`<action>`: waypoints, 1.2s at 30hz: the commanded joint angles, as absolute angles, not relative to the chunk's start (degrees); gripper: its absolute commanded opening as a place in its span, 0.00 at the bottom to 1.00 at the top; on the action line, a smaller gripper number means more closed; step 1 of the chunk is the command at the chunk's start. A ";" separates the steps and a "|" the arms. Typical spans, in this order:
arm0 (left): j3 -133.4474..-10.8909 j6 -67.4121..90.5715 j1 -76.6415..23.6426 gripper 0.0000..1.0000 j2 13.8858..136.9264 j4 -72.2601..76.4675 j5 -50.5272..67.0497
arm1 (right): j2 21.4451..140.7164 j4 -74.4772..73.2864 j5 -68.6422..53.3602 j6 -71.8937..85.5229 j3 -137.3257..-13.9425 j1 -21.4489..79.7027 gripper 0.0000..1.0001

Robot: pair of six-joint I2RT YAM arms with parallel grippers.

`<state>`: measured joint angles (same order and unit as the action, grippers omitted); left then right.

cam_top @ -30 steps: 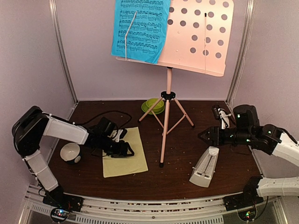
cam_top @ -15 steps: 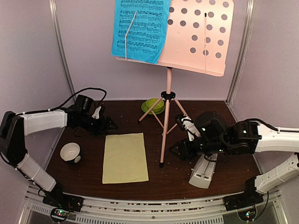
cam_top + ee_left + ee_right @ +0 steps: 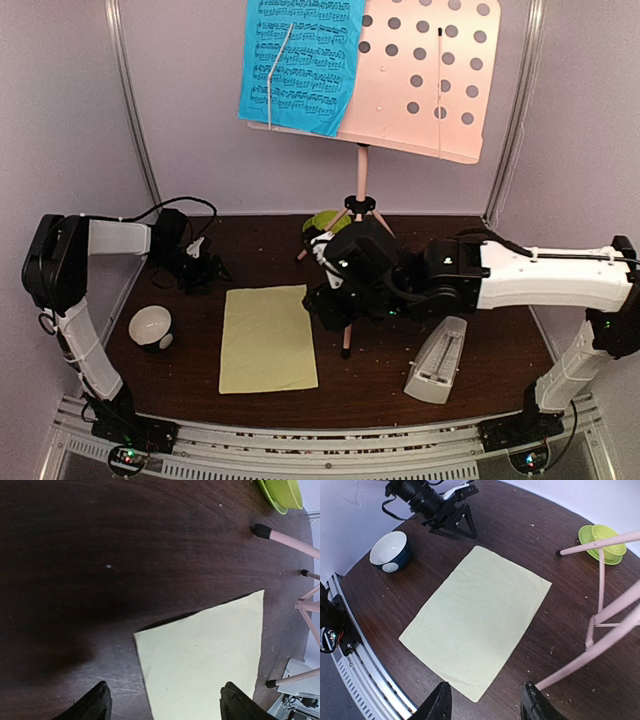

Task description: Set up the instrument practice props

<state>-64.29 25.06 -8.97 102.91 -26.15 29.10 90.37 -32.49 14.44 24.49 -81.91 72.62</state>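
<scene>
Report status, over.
Left gripper open, empty. Right gripper open, above yellow sheet, flat on table. Blue sheet on stand. Stand leg close by right gripper.

The pink music stand (image 3: 358, 190) stands on the dark surface (image 3: 500, 330), with the blue sheet (image 3: 300, 65) on the left half of its desk. The pale-yellow sheet (image 3: 266, 338) lies flat to the stand's left and the white metronome (image 3: 438, 360) to its right. The right pincer (image 3: 320, 300) hangs beside the pale-yellow sheet's far right corner.
</scene>
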 commanded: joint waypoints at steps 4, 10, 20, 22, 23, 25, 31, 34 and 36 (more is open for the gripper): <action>-67.74 17.63 -7.54 0.77 105.72 -30.59 30.40 | 108.87 -38.32 16.03 22.64 -96.63 74.44 0.43; -61.66 19.07 -7.55 0.76 104.60 -25.06 33.68 | 119.86 -39.04 16.67 21.69 -104.34 73.31 0.39; -59.95 17.37 -8.90 0.76 107.62 -22.95 35.23 | 129.19 -39.05 14.94 19.68 -106.80 68.89 0.34; -59.65 17.32 -9.84 0.76 108.25 -22.64 35.10 | 130.62 -39.03 14.17 19.11 -107.08 68.36 0.32; -59.56 17.36 -10.28 0.76 108.53 -22.30 35.00 | 131.22 -39.02 13.76 18.73 -107.24 68.23 0.31; -59.22 17.84 -11.20 0.76 109.14 -21.54 35.20 | 132.27 -39.31 12.81 18.06 -107.68 68.00 0.30; -58.66 18.88 -14.85 0.76 110.13 -19.75 35.59 | 134.50 -39.58 8.03 16.50 -107.93 67.49 0.27; -56.86 20.04 -16.48 0.76 109.81 -16.98 37.51 | 135.02 -39.16 5.92 15.98 -108.06 67.11 0.27; -54.08 21.85 -17.18 0.76 108.71 -11.14 40.81 | 135.42 -38.95 4.92 15.76 -107.97 66.77 0.27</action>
